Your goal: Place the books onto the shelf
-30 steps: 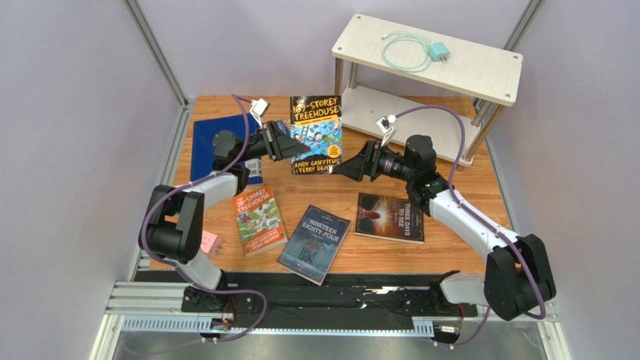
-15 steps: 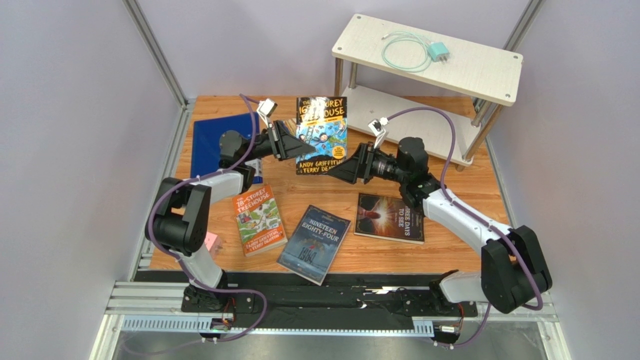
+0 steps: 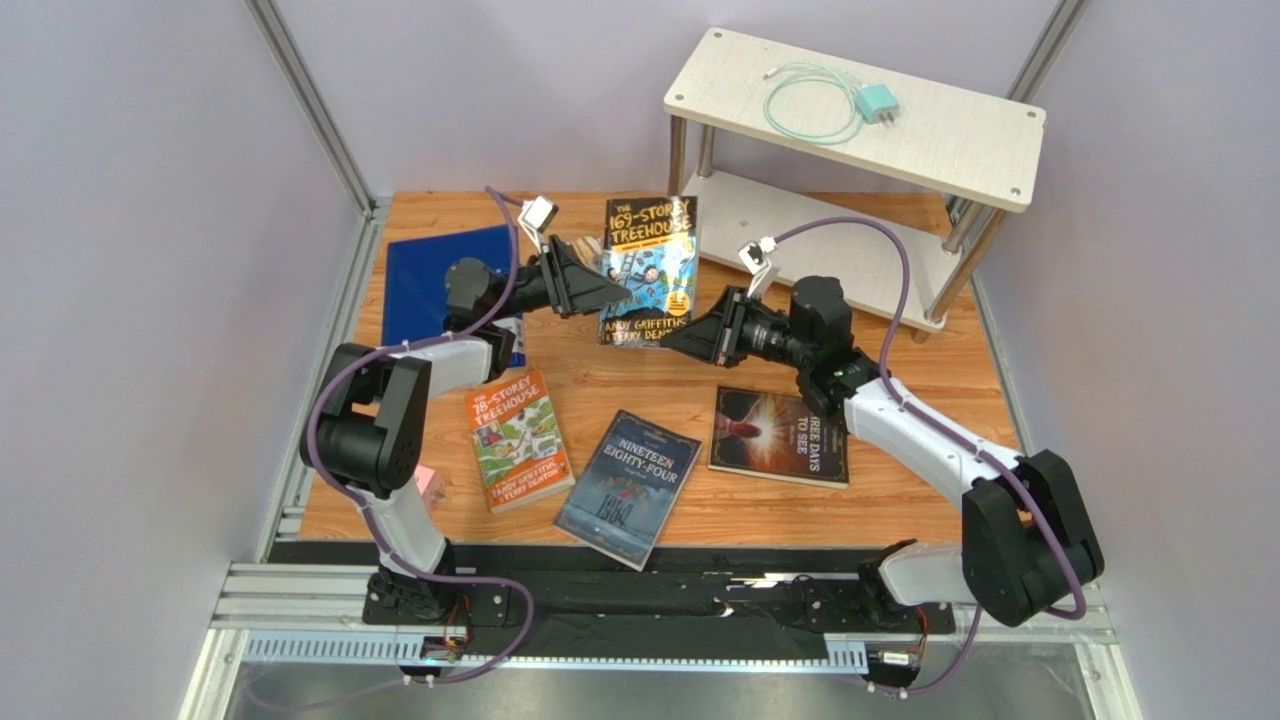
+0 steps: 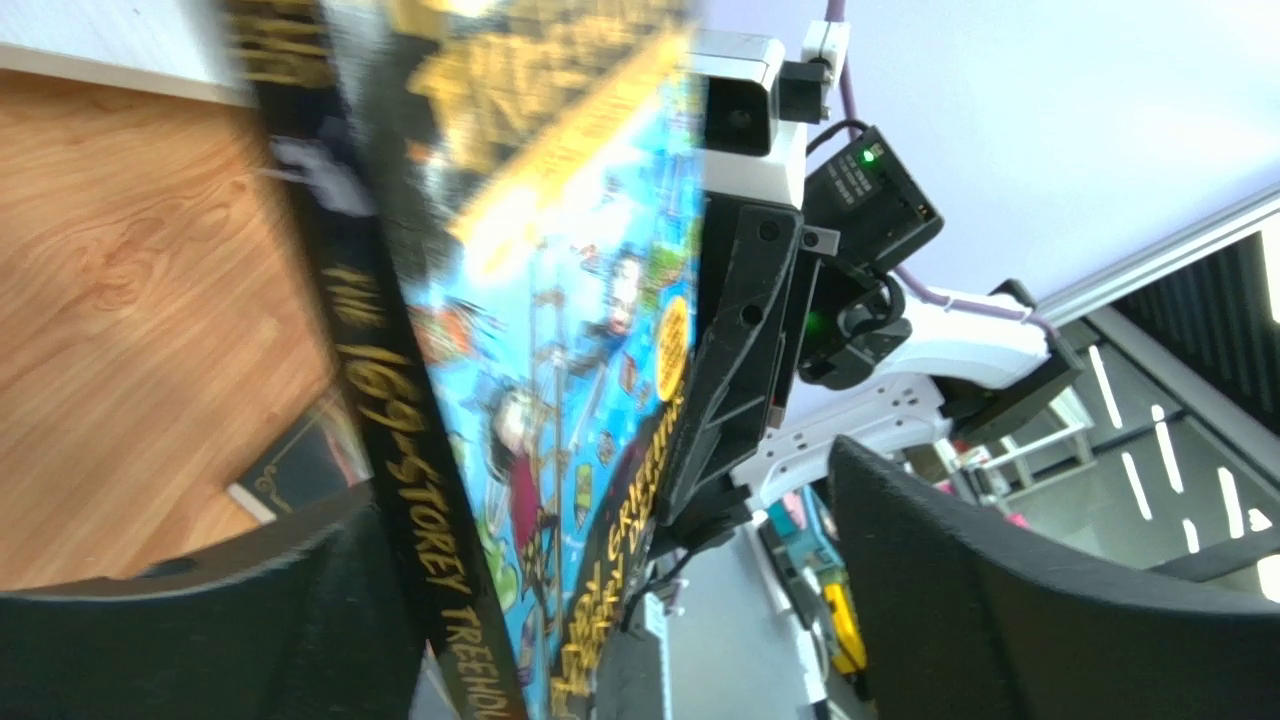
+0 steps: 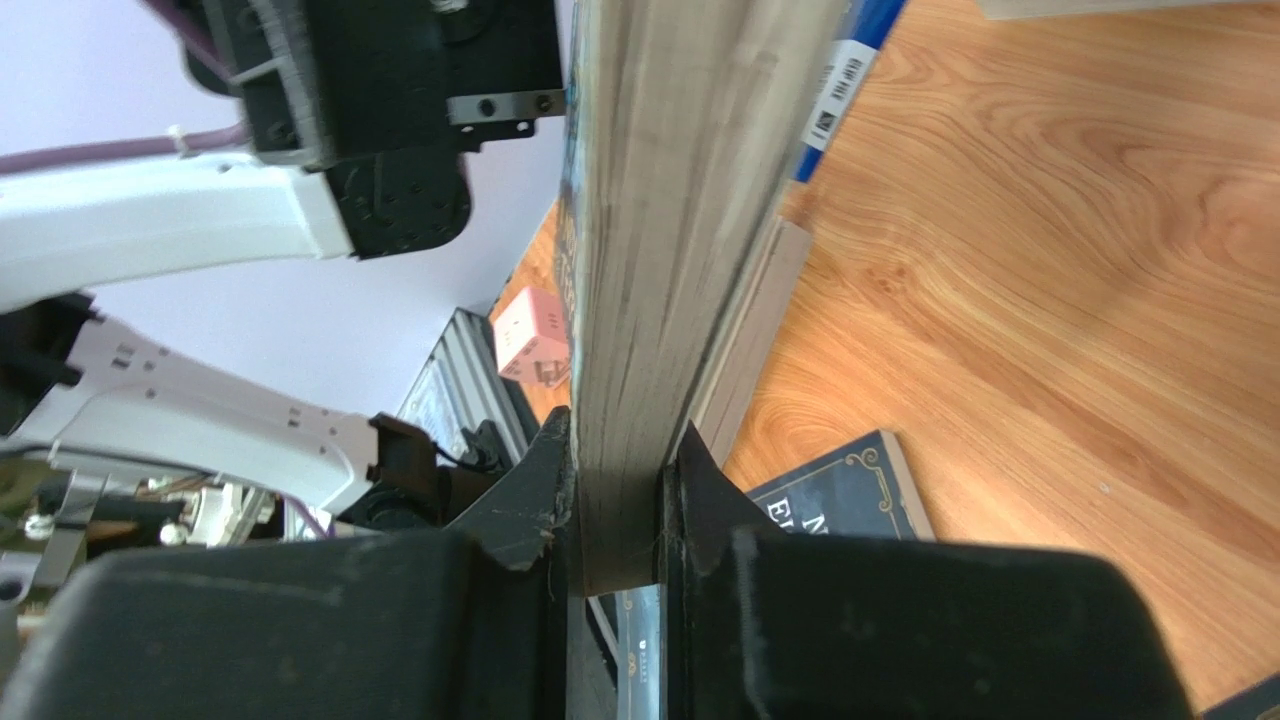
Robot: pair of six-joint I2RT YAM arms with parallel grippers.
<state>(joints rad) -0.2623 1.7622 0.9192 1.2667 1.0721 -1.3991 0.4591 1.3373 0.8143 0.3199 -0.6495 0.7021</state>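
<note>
As left jaws spread wide, right jaws now pinch the blue book (image 3: pixel 649 270).

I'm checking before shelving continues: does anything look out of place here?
A corded charger lies on the shelf's top board, a stray item but not in the way of shelving. The blue book hangs tilted in mid-air, clamped in the right gripper.

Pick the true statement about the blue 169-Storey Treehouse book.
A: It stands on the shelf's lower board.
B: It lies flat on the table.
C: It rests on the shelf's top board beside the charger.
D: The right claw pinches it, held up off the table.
D: in the right wrist view the right claw clamps both faces of the blue book, and the top view shows it upright above the table.
</note>
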